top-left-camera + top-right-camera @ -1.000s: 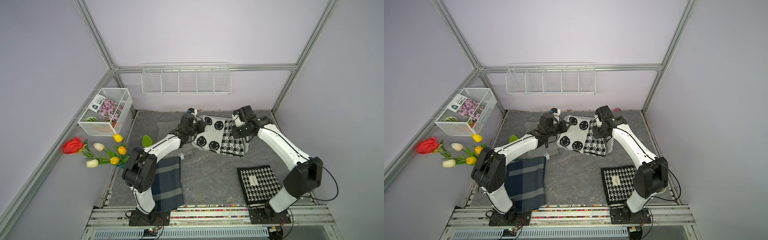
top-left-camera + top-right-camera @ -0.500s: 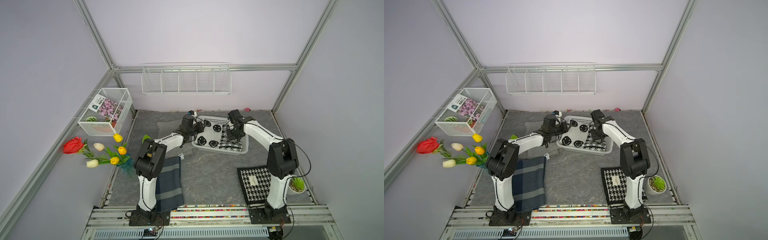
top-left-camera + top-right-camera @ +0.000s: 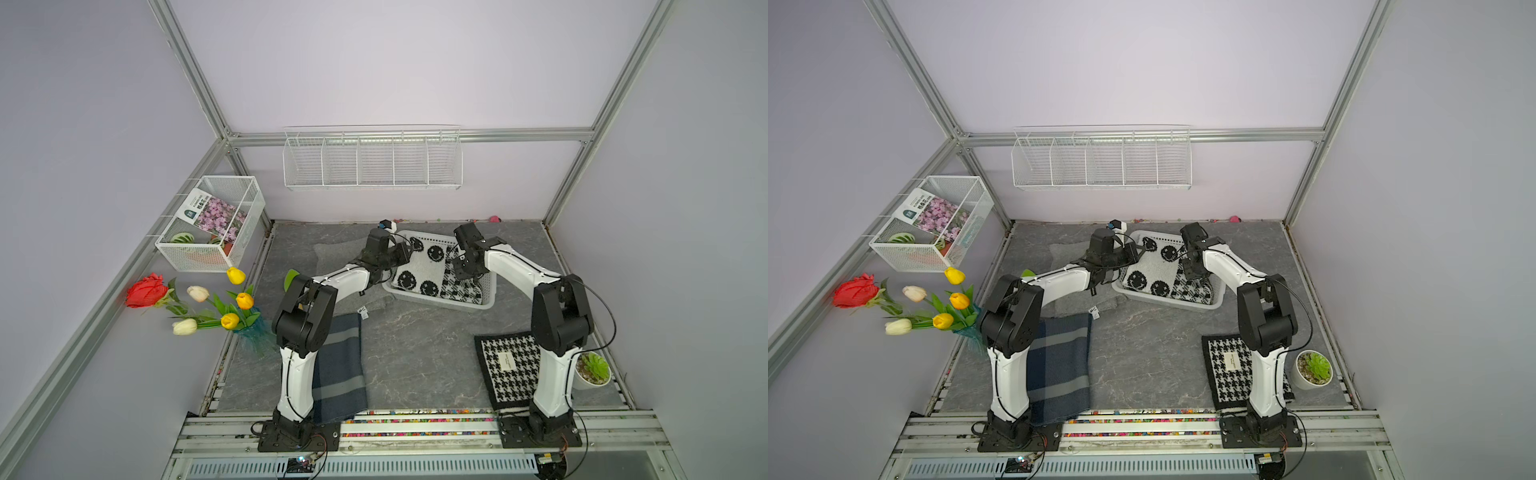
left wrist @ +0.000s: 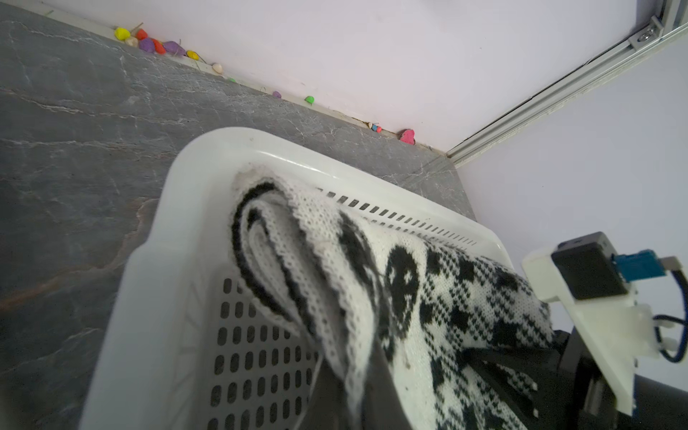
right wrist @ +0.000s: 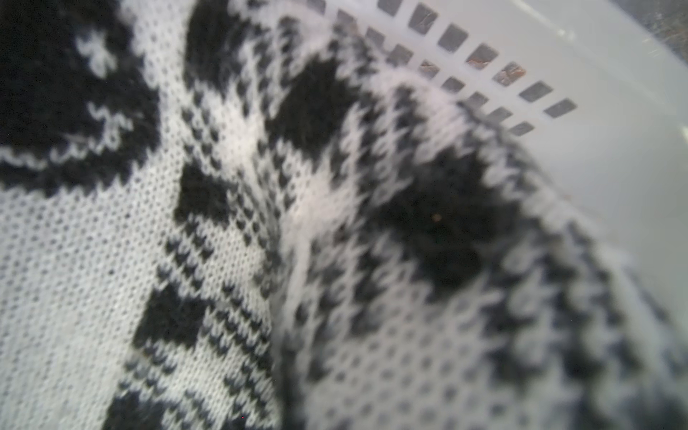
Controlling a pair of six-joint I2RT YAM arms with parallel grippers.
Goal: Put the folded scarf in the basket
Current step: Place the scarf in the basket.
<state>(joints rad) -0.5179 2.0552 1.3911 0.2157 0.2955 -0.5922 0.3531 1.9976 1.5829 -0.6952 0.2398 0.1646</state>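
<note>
The folded scarf, black and white knit with smiley faces and houndstooth checks, lies inside the low white basket at the back of the table. My left gripper is at the scarf's left edge. In the left wrist view this gripper is shut on the scarf's layered edge, just inside the basket's perforated wall. My right gripper is down on the houndstooth side, shut on the cloth. The right wrist view is filled by scarf and basket wall, and its fingers are hidden.
A navy plaid scarf lies front left, a houndstooth one front right beside a potted succulent. A grey cloth lies left of the basket. A wire bin, wire rack and flowers line the walls.
Both grippers came down with the scarf: a second ago it hung spread above the basket, now it rests inside it. Both arms' elbows have moved inward and toward the back wall.
</note>
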